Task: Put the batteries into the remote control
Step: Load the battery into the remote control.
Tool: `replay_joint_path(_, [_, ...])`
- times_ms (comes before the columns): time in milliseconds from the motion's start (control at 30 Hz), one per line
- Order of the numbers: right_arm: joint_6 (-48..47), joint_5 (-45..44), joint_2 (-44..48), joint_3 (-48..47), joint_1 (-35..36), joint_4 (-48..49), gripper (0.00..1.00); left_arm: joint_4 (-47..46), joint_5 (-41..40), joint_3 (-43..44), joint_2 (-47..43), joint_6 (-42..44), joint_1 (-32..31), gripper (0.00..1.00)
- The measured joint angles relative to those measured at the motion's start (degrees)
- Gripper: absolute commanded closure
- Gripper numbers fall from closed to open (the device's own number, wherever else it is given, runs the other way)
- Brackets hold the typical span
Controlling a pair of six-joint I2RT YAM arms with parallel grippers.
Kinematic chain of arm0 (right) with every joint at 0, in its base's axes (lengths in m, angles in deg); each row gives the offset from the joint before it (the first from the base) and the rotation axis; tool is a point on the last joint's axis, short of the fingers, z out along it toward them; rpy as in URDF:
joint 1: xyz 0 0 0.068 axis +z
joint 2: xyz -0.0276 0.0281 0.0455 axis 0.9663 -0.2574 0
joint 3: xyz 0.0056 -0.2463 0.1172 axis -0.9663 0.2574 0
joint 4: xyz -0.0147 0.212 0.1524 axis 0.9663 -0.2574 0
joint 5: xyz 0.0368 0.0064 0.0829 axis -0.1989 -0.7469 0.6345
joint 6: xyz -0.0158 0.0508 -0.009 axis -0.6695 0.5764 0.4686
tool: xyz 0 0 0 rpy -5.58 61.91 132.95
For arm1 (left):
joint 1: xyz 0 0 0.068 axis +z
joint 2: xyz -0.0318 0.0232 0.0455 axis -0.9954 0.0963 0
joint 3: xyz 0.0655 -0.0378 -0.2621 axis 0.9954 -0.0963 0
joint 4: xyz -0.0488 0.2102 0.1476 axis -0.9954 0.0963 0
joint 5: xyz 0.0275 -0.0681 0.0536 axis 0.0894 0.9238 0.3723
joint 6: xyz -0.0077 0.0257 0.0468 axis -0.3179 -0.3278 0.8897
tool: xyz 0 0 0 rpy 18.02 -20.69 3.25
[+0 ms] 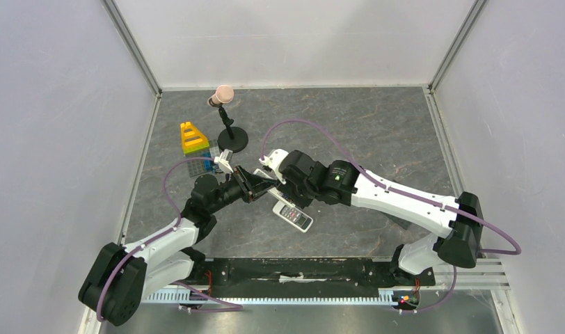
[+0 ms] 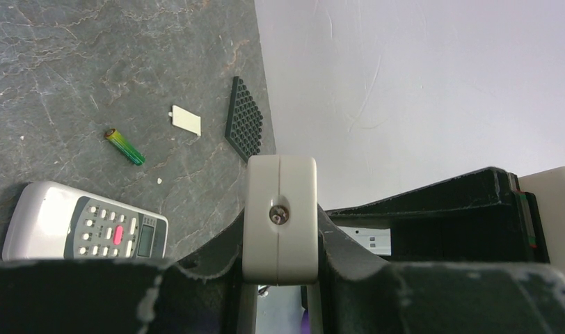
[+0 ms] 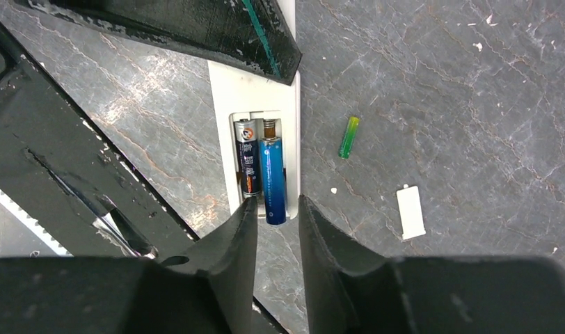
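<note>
My left gripper [image 2: 280,228] is shut on the white remote control [image 3: 255,90], which shows end-on [image 2: 280,209] in the left wrist view and is held above the table. Its back faces up with the battery bay open. A dark battery [image 3: 248,163] lies in the bay's left slot. Beside it lies a blue battery [image 3: 273,177], its near end over the bay's edge. My right gripper [image 3: 277,205] hovers there, open, its tips either side of the blue battery's end with a gap on each side. A green battery [image 3: 348,137] lies loose on the table.
The white battery cover [image 3: 410,213] lies on the table near the green battery [image 2: 124,147]. A second remote [image 1: 293,217] with a grey button face lies face up below the grippers. At the back left are a toy brick stack [image 1: 191,138], a black studded plate [image 2: 245,118] and a small stand [image 1: 231,139].
</note>
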Motion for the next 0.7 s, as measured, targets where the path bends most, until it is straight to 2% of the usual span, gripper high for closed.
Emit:
replay_joint_path(67, [0.2,0.0,0.2,0.0,0.0,0.3,0.57,0.0,0.0,0.0,0.0,0.0,0.0,0.98])
replay_joint_path(367, [1.8,0.5,8.3,1.3,0.0,4.3,0.39,0.0,0.0,0.0,0.0,-0.9,0.0,0.98])
replay_joint_path(467, [3.9,0.0,11.0,2.7,0.0,6.6,0.22,-0.4,0.0,0.0,-0.2,-2.1,0.0,0.98])
replay_joint_path(567, [8.4,-2.2,14.5,7.1,0.0,11.0,0.14,-1.2,0.0,0.0,-1.0,-5.1,0.0,0.98])
replay_joint_path(700, [17.7,-3.5,22.1,20.3,0.0,22.4,0.09,-2.4,-0.4,0.0,-1.9,-10.0,0.0,0.98])
